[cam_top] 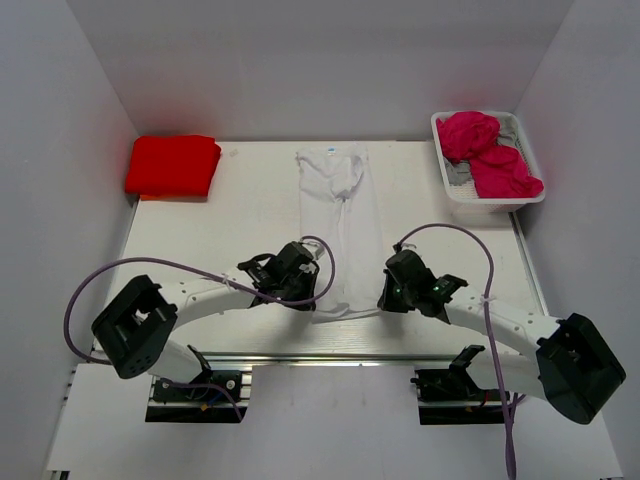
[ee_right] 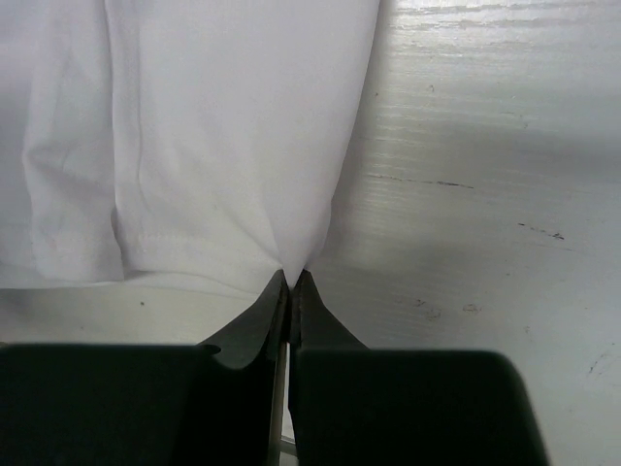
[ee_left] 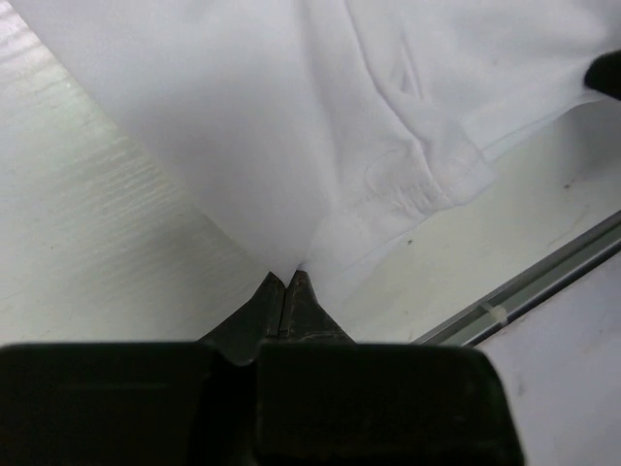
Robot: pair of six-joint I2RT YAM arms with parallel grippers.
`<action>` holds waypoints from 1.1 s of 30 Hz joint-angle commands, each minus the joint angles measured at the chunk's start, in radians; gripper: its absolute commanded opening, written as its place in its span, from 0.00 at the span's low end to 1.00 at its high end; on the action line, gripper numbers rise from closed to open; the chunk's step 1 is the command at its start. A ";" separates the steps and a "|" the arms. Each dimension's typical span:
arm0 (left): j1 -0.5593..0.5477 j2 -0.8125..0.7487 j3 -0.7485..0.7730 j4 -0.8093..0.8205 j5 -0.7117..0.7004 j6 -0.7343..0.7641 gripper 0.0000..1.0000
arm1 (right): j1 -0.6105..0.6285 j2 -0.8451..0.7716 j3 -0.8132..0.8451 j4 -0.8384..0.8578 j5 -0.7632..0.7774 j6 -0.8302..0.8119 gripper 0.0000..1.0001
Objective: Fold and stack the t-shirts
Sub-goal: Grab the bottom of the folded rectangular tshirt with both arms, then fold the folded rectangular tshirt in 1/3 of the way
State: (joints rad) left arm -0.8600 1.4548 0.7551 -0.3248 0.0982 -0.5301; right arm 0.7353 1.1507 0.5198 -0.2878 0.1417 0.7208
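Pinches the near hem corners of the white t-shirt (cam_top: 340,220), narrowed to a long strip mid-way across the desk (cam_top: 230,230), with left tool (ee_left: 286,279) and right tool (ee_right: 291,280) both clamped on cloth, a red t-shirt (cam_top: 172,165) already folded far left and magenta t-shirts (cam_top: 490,150) heaped unfolded in the plastic basket (cam_top: 480,205).

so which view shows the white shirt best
Top external: the whole white shirt shows, folded into a long strip from collar to hem. The wrist views show only its near hem corners, each pinched in shut jaws.
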 commanded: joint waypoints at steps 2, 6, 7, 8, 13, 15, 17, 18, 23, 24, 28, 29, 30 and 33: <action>-0.005 -0.060 0.032 0.024 -0.015 0.005 0.00 | 0.004 -0.014 0.017 0.010 -0.004 -0.050 0.00; 0.016 -0.060 0.116 -0.031 -0.074 0.015 0.00 | -0.004 0.010 0.124 0.003 0.051 -0.089 0.00; 0.016 -0.051 0.166 -0.078 -0.098 0.015 0.00 | -0.002 0.023 0.144 -0.013 0.086 -0.095 0.00; 0.016 -0.039 0.197 -0.104 -0.176 0.015 0.00 | -0.004 0.035 0.163 -0.020 0.120 -0.109 0.00; 0.027 0.047 0.367 -0.169 -0.305 0.027 0.00 | -0.036 0.154 0.371 -0.045 0.182 -0.153 0.00; 0.059 0.108 0.441 -0.215 -0.334 0.018 0.00 | -0.054 0.231 0.445 -0.069 0.229 -0.147 0.00; 0.094 0.143 0.495 -0.224 -0.356 0.018 0.00 | -0.083 0.300 0.508 -0.083 0.245 -0.127 0.00; 0.107 0.162 0.513 -0.224 -0.356 0.018 0.00 | -0.091 0.319 0.555 -0.083 0.248 -0.144 0.00; 0.194 0.271 0.618 -0.195 -0.356 0.018 0.00 | -0.149 0.476 0.719 -0.116 0.260 -0.170 0.00; 0.205 0.288 0.636 -0.195 -0.345 0.028 0.00 | -0.157 0.490 0.733 -0.120 0.254 -0.173 0.00; 0.246 0.377 0.723 -0.172 -0.307 0.068 0.00 | -0.201 0.572 0.810 -0.122 0.234 -0.195 0.00; 0.246 0.394 0.759 -0.172 -0.307 0.077 0.00 | -0.206 0.584 0.845 -0.122 0.230 -0.198 0.00; 0.257 0.420 0.773 -0.162 -0.307 0.078 0.00 | -0.212 0.613 0.855 -0.125 0.219 -0.201 0.00; 0.269 0.453 0.805 -0.142 -0.307 0.113 0.00 | -0.243 0.667 0.917 -0.123 0.205 -0.222 0.00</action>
State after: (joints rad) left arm -0.6003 1.9026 1.5009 -0.4931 -0.2203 -0.4641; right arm 0.5182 1.7832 1.3579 -0.4042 0.3511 0.5312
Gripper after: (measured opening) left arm 0.021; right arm 0.012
